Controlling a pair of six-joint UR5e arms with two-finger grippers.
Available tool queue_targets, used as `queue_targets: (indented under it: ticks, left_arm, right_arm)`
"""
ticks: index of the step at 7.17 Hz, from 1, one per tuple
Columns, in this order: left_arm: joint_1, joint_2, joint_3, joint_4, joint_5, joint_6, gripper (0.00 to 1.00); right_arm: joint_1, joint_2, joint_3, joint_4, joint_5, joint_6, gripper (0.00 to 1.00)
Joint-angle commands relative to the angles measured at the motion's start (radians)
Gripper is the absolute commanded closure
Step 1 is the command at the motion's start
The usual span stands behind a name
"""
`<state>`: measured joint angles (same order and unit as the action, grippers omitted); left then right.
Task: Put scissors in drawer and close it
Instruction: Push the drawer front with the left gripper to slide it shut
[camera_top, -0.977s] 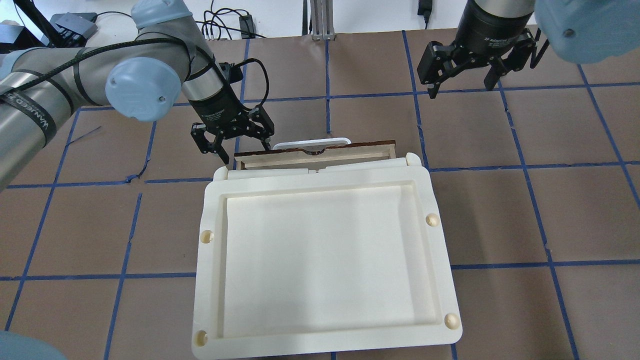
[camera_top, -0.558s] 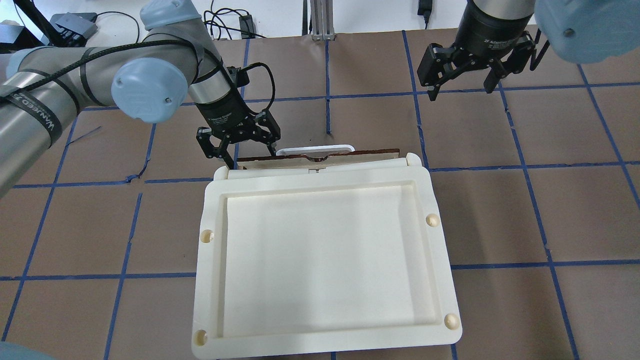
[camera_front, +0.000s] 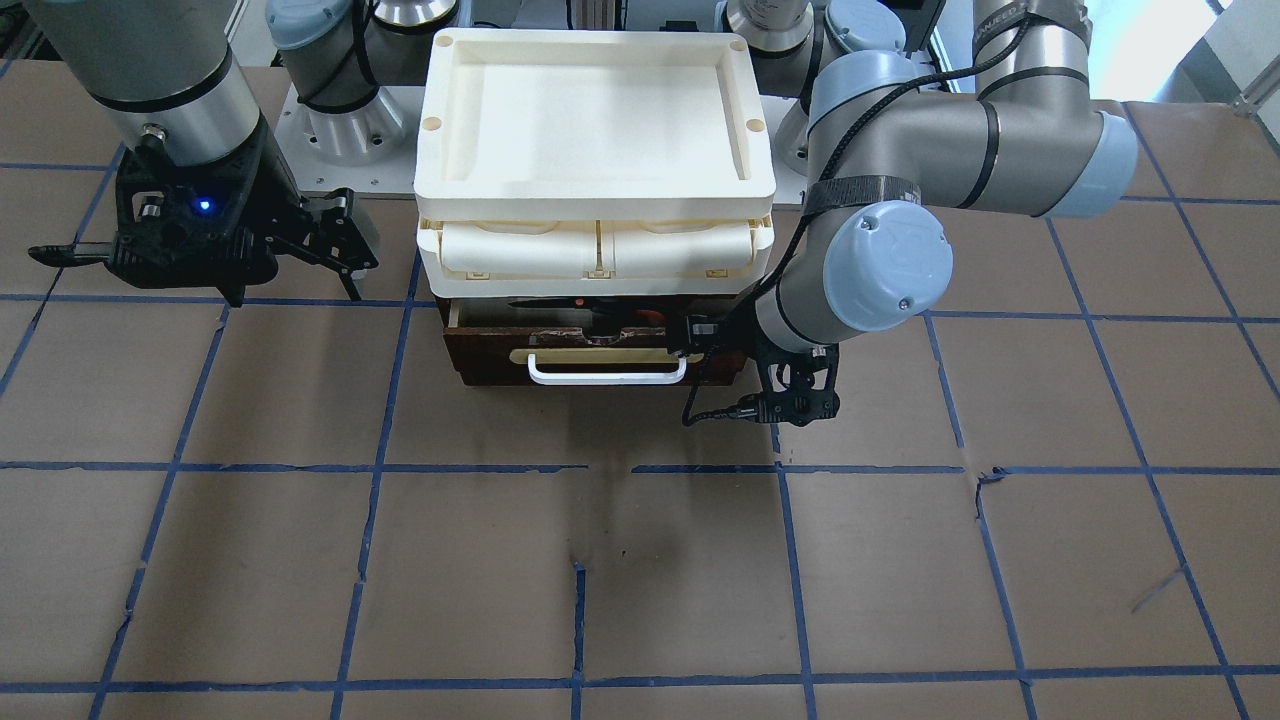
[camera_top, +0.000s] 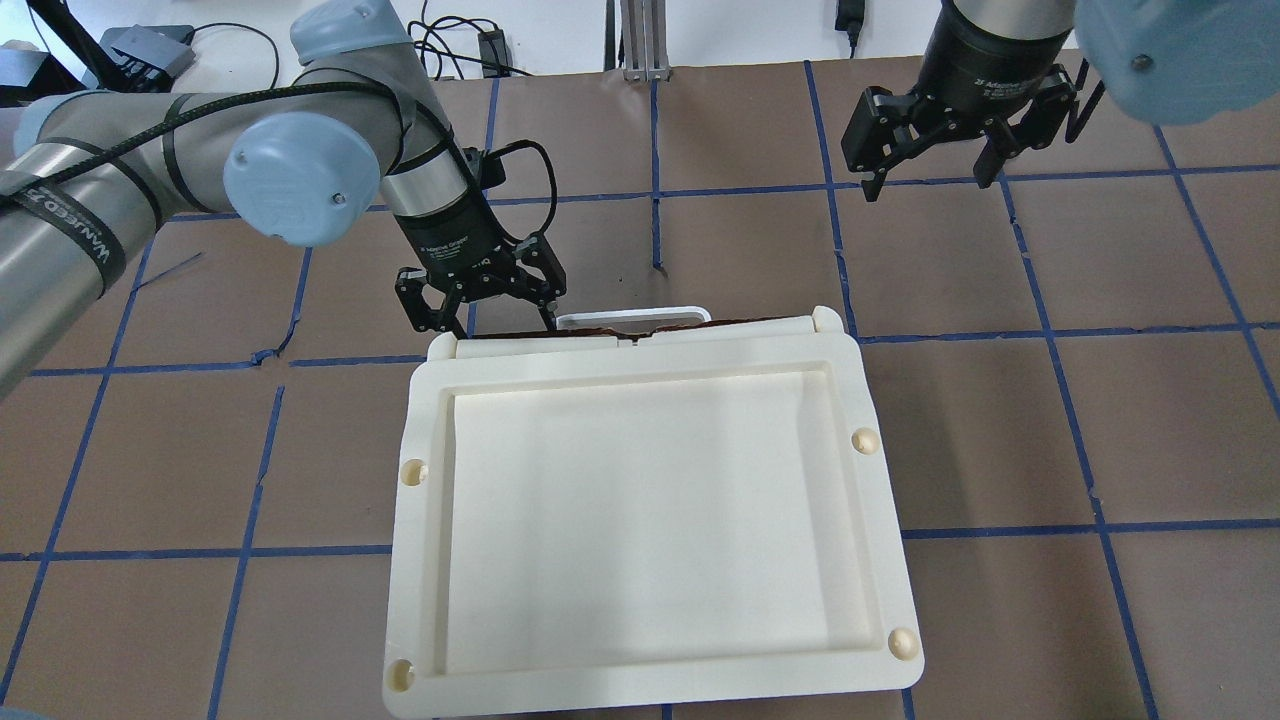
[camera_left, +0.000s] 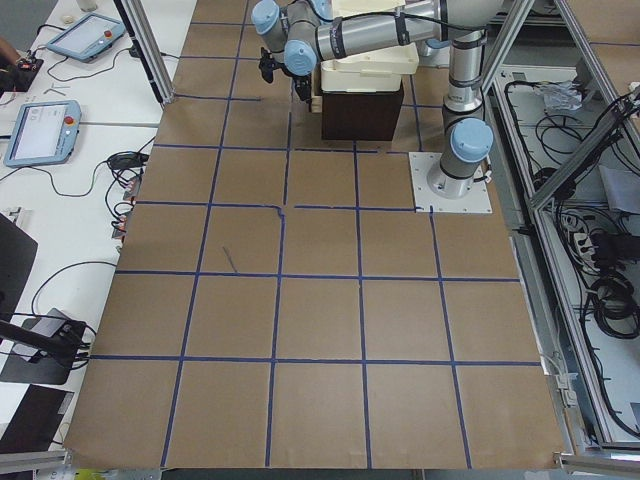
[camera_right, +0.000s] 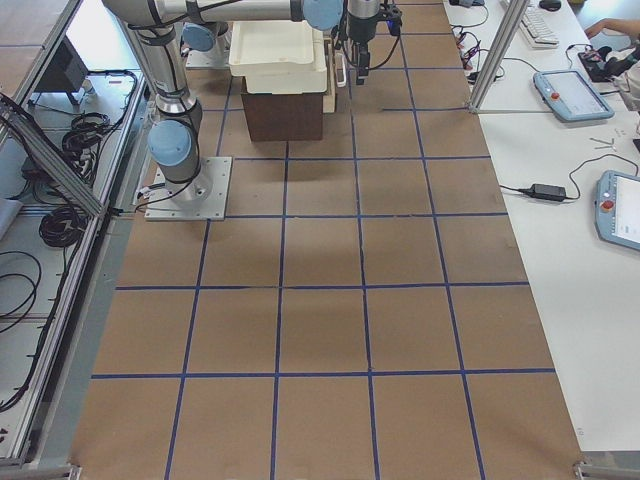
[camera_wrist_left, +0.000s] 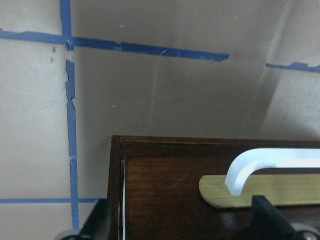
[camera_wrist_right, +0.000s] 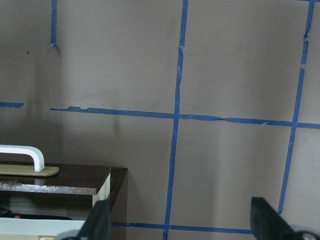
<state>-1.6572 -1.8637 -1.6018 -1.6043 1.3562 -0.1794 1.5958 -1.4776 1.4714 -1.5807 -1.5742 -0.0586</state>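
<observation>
The drawer (camera_front: 490, 362) has a dark brown front and a white bar handle (camera_front: 607, 376), and stands out a little from under the cream organiser. The scissors (camera_front: 590, 303) lie inside it; orange handle parts and a dark blade show in the gap. In the overhead view only a thin strip of the drawer front (camera_top: 740, 322) shows. My left gripper (camera_top: 487, 318) is open, its fingers against the drawer front's left end. The left wrist view shows that front (camera_wrist_left: 170, 180) between the two fingers (camera_wrist_left: 100, 222). My right gripper (camera_top: 925, 170) is open and empty, above the table far to the right.
The cream plastic tray top (camera_top: 420, 480) covers the organiser, with two small cream compartments (camera_front: 520, 248) just above the drawer. Brown paper with blue tape lines covers the table. Cables and power bricks (camera_top: 480, 45) lie beyond the far edge.
The drawer has slid in from partly open to nearly shut. My left gripper moved with it toward the organiser. The right gripper has barely moved.
</observation>
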Motion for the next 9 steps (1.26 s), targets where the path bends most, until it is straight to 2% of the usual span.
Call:
queue_targets:
  ticks: [1,9]
  left_arm:
    - [-0.001,0.003,-0.003,-0.034,0.0,0.0,0.0]
    - [-0.01,0.005,-0.006,-0.077,-0.002,0.004,0.0]
  right_arm:
    - [-0.001,0.0,0.0,-0.001,0.0,-0.001,0.0]
    - [-0.004,0.0,0.004,0.002,0.003,-0.003,0.0]
